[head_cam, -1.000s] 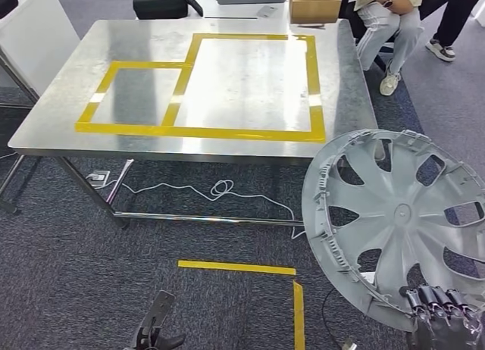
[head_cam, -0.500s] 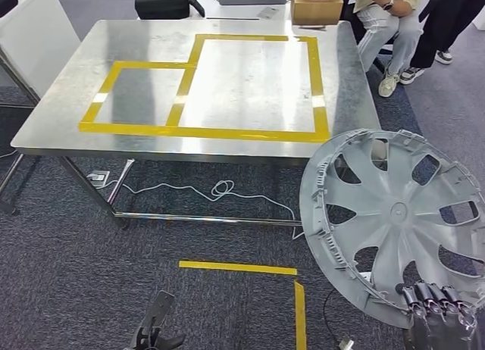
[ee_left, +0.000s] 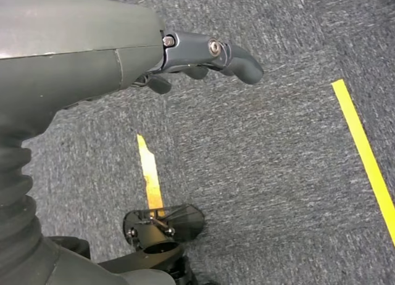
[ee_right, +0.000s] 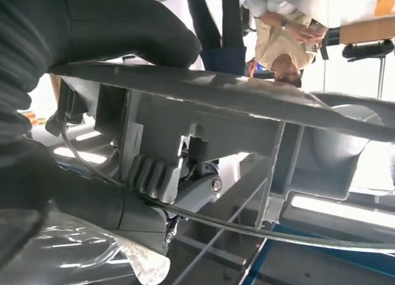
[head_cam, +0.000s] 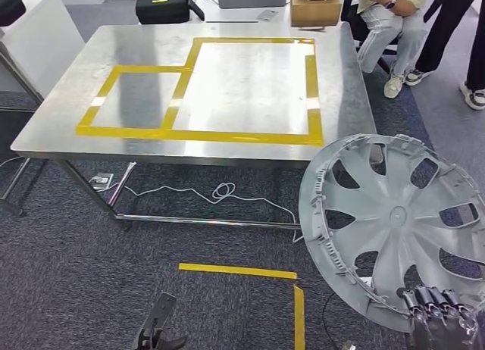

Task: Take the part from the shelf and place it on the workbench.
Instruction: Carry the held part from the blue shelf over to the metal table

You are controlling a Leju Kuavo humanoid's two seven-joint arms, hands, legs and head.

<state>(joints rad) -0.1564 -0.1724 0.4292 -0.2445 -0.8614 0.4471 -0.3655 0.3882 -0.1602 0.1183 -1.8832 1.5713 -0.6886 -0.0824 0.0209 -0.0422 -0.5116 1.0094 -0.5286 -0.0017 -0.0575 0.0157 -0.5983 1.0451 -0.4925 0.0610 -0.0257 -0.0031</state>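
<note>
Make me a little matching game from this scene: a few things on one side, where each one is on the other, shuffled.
Things:
1. grey plastic wheel cover
2. yellow tape rectangles
3. white coiled cable
4. brown cardboard box

Places:
A. on the carpet under the metal workbench
B. beyond the workbench's far edge
C. held by the right hand
D. stuck on the workbench top

Pairs: 1-C, 2-D, 3-A, 4-B
</note>
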